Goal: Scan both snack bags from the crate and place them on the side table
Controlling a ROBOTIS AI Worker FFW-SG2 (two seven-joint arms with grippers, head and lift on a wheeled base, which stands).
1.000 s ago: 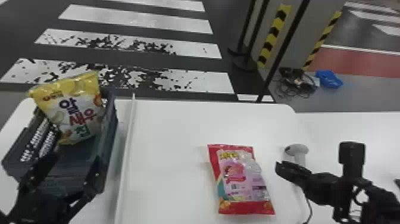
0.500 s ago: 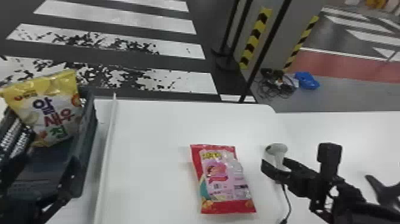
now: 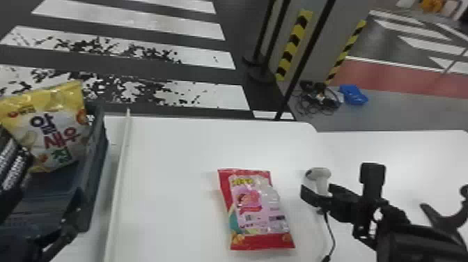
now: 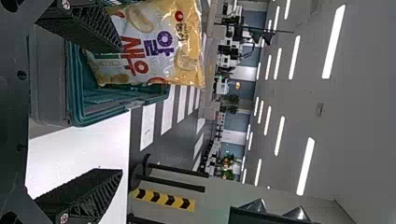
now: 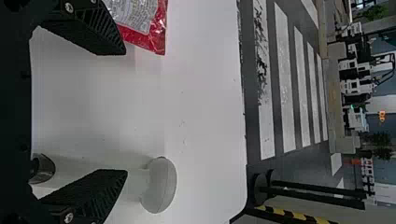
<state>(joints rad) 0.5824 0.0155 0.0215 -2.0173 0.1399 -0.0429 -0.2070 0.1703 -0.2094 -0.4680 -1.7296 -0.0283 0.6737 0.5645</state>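
My head camera has swung toward my right over the last second: taking the red snack bag (image 3: pixel 256 210) as my landmark, it and everything around it have slid left in the head view. Both arms have hardly shifted against it, so I read this as a change of gaze, with nothing scanned or moved by it. The red bag lies flat on the white table (image 3: pixel 174 149), out of the crate (image 3: pixel 99 146). Well to its left, the yellow snack bag (image 3: pixel 57 136) leans nearly upright in that crate. My left gripper (image 4: pixel 122 110) is at the crate with its fingers apart; one overlaps the yellow bag in my wrist view, though I can't tell whether they touch. Just right of the red bag stands the scanner (image 3: pixel 318 176), its cable (image 3: pixel 330 233) running down from it. My right gripper (image 5: pixel 126 111) is there too, fingers apart, and I can't tell whether the stem sits between them. I judge the red bag is next to be scanned. Looking this way suits that: I'd line up on the stem, close gently and mind the cable. A sideways nudge could tip the scanner. The yellow bag would follow.
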